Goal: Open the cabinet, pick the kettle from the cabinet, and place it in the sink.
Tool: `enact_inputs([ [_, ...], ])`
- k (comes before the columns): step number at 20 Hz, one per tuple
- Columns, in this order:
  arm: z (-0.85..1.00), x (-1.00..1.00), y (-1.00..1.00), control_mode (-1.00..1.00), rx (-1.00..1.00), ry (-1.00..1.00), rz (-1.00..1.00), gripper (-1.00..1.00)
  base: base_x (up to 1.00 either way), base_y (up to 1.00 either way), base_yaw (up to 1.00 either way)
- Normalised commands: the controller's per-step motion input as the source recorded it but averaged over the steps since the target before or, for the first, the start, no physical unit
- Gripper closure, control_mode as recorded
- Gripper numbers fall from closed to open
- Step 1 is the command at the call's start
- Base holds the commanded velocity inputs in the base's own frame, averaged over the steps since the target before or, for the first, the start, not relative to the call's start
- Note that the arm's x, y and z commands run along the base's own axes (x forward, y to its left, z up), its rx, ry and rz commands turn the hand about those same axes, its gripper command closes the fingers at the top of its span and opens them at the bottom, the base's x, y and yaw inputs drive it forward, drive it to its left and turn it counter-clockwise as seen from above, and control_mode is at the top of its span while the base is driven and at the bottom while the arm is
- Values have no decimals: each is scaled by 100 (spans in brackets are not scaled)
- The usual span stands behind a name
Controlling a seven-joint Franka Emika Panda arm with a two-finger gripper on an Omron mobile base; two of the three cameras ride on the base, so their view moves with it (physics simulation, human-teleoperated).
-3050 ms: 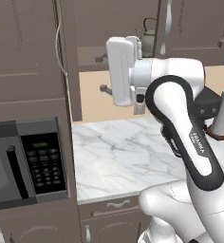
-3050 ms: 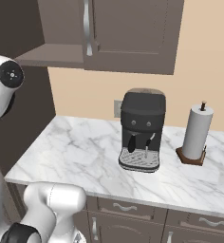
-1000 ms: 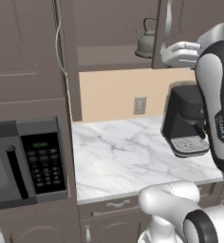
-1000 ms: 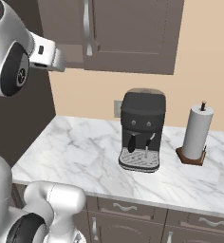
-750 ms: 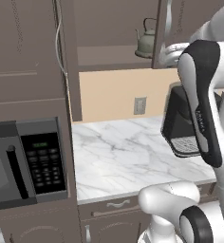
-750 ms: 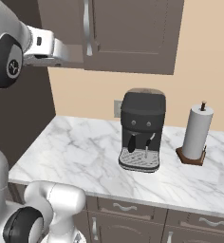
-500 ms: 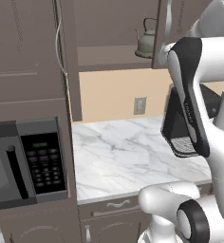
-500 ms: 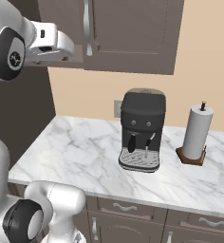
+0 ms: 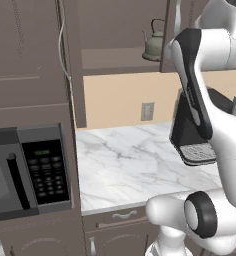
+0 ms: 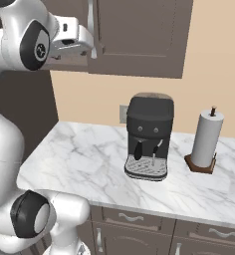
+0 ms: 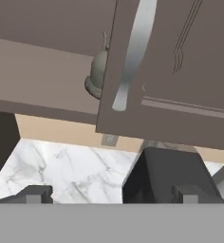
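The cabinet's left door (image 9: 72, 60) stands open and its right door (image 11: 180, 71) is closed, with a long silver handle (image 11: 133, 52). The grey-green kettle (image 9: 154, 42) sits on the bare cabinet floor (image 11: 38, 76); in the hand view the kettle (image 11: 98, 71) is half hidden behind the right door's edge. My gripper (image 11: 111, 194) is open, its fingertips (image 11: 35, 193) wide apart with nothing between them, below and in front of the kettle. My hand (image 10: 74, 40) is raised just left of the right door's handle (image 10: 91, 20). The sink is out of view.
A black coffee machine (image 10: 148, 134) stands on the white marble counter (image 10: 79, 164), below the closed door. A paper towel roll (image 10: 209, 137) is to its right. A microwave (image 9: 25, 170) sits in the tall unit at the left.
My arm has swung upward and my hand has slid right, closer to the right door's handle. The kettle and the doors have not moved.
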Motion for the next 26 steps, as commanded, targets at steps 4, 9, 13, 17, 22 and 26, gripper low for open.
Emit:
enact_inputs([
  [4,4,57,-11,-100,4,0,0,-100,0,0,0],
  [9,9,57,-5,-100,5,0,0,-100,0,0,0],
  [13,11,57,-2,-100,1,0,0,-100,0,0,0],
  [17,18,51,-1,-100,0,0,1,-100,0,0,0],
  [22,20,47,-6,-100,0,0,0,-100,0,0,0],
  [26,21,38,-12,-100,0,-1,0,-100,0,0,0],
])
